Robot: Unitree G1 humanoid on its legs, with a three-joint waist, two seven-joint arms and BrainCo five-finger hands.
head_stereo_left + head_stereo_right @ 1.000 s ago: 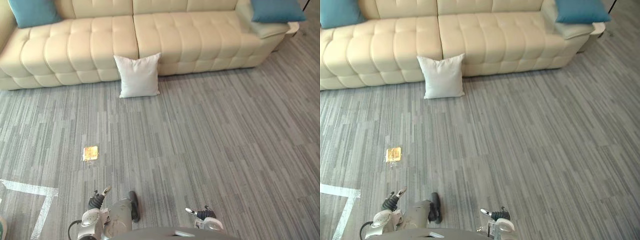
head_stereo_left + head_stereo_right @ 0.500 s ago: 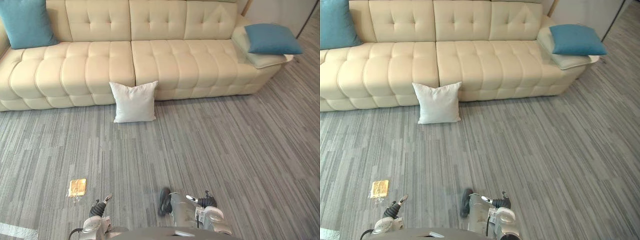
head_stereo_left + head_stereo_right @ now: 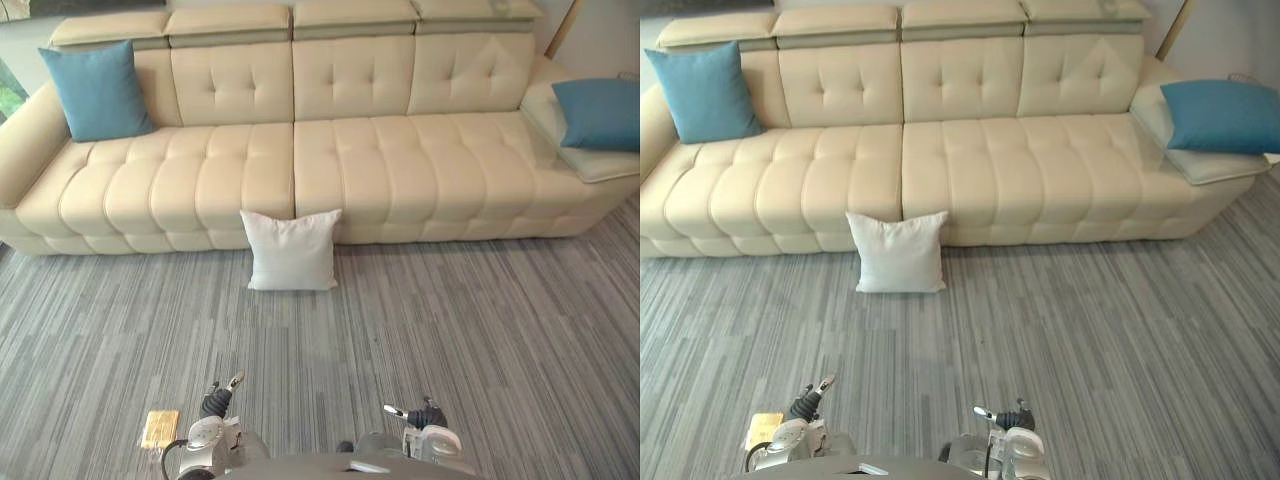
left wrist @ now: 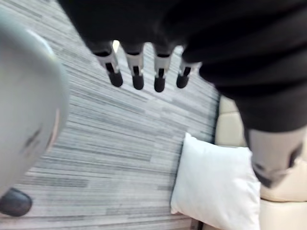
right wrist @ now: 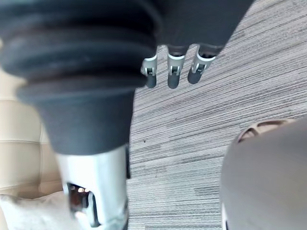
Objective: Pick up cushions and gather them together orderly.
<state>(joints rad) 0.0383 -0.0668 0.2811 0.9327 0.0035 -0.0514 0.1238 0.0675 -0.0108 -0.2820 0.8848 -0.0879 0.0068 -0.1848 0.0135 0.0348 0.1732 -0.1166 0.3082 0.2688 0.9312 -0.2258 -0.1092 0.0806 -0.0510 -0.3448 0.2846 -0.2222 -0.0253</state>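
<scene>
As left hand [image 4: 137, 72] & right hand [image 5: 173, 72] both hang w/ fingers straight, empty, nothing's gathered yet, I'd judge: white cushion [image 3: 292, 250] leans on cream sofa [image 3: 400, 170] front, on floor [image 3: 470, 320]; blue cushion [image 3: 97, 90] at sofa's left end, 2nd blue cushion [image 3: 600, 112] at its right end, all 3 apart

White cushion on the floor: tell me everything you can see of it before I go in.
The white cushion is square, plain, soft-looking fabric with pointed corners. It stands on one edge on the grey striped carpet, leaning back against the front of the cream sofa, at the seam between its two seat sections. Nothing lies on it; the left hand and right hand, both open, are clear of it.
</scene>
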